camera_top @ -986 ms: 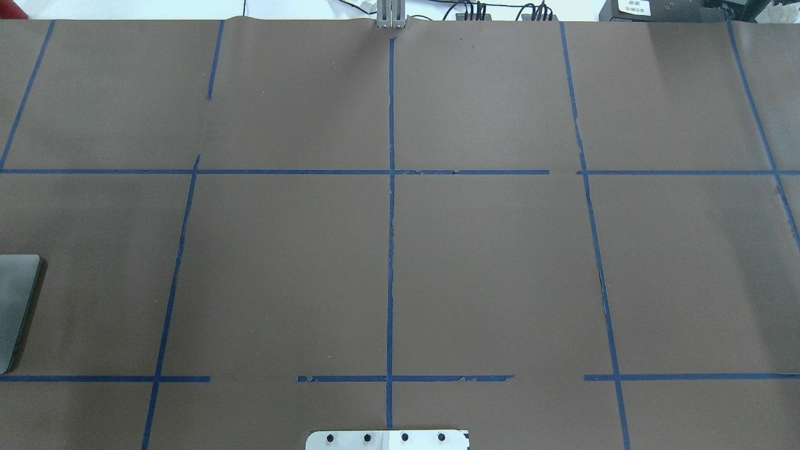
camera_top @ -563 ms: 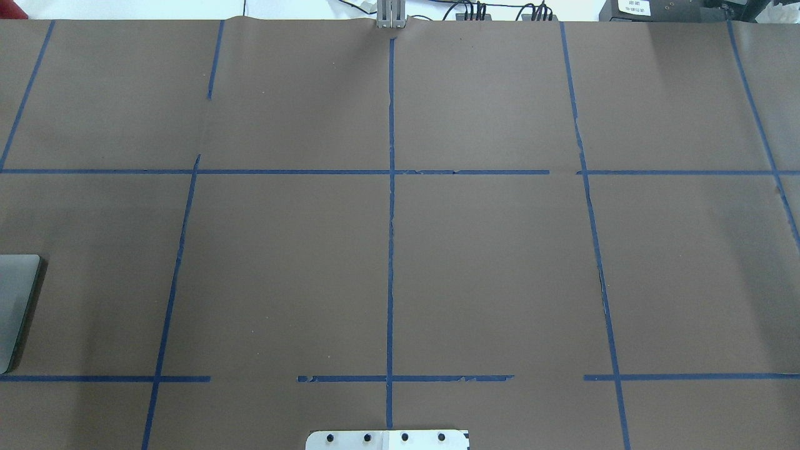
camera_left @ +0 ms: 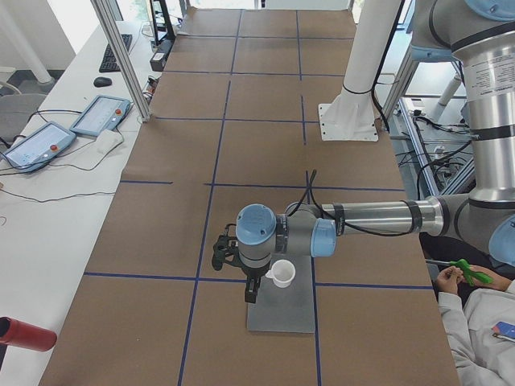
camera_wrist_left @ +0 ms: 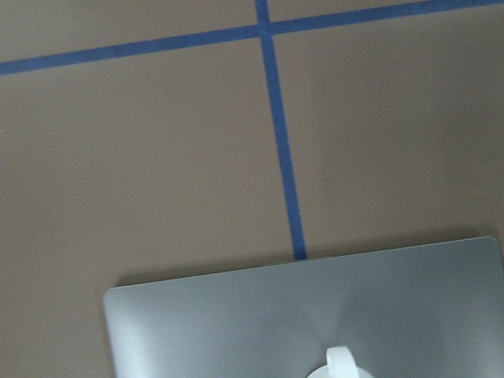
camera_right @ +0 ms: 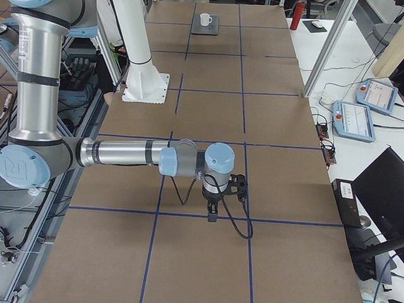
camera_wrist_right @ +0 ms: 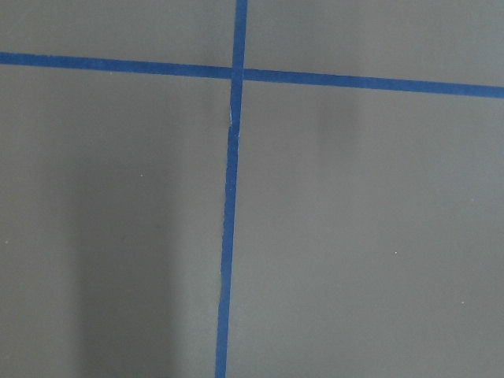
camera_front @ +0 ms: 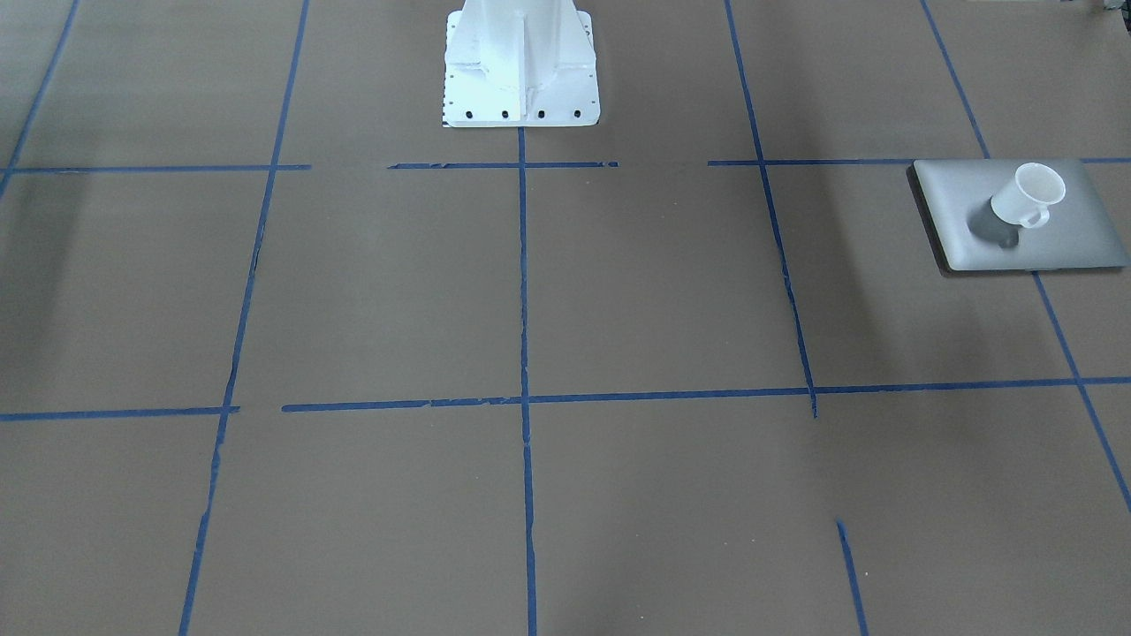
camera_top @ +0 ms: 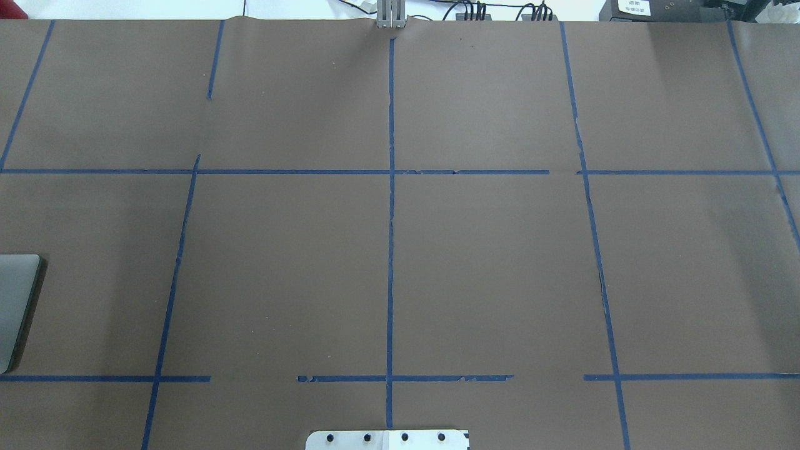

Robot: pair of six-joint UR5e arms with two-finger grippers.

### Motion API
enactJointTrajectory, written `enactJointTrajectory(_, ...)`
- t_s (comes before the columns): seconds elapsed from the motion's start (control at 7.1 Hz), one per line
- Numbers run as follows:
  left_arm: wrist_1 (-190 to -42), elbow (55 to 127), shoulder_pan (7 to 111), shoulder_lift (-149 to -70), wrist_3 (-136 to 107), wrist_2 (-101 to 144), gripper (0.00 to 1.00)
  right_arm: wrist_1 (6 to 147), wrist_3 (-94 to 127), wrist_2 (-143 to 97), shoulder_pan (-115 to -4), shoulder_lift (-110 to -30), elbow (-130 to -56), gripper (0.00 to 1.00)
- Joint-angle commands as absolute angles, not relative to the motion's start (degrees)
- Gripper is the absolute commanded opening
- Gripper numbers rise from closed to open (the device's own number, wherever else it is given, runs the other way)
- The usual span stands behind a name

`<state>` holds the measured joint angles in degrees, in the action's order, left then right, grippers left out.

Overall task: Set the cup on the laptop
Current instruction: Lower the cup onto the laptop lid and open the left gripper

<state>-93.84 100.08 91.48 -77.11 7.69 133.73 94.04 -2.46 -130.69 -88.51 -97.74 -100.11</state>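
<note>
At the robot's edge of the counter [camera_top: 500,281], midway along it, stands the white pedestal [camera_front: 521,62] on its bolted plate. Toward the counter's left end, close to that same edge, lies the laptop [camera_front: 1082,243], flat with its lid shut. The cup [camera_front: 1025,196] stands upright on the lid, mouth up, about in the middle of it. Its loop handle is turned roughly toward the far edge, and in the front view nothing touches it. The left wrist view looks straight down on the laptop's far rim and shows only the tip of that handle.

The left arm reaches out high over this end, and the left fingers [camera_left: 251,294] hang pointing down well above the cup's height, on its far side. Only the side view shows them, so I cannot tell how far apart they stand.

Farther out, about midway between the robot's edge and the far edge and toward the right end, the right fingers [camera_right: 213,216] point down over the blue tape lines [camera_top: 390,250], near a crossing. They too appear in a side view alone, so their spread cannot be told.

Past the far edge, a white desk carries two teach pendants [camera_right: 356,120] and a red bottle [camera_right: 298,11].
</note>
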Motion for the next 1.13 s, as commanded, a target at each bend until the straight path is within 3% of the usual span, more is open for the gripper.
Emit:
enactJointTrajectory(0.0, -92.3, 101.2, 92.5, -77.3, 9.2, 134.0, 1.00, 94.0, -2.5, -130.7, -88.5, -97.7, -100.1, 1.00)
enactJointTrajectory(0.99, -92.5, 100.9, 92.5, -77.3, 8.7, 133.5, 1.00, 94.0, -2.5, -130.6, -88.5, -97.7, -100.1, 1.00)
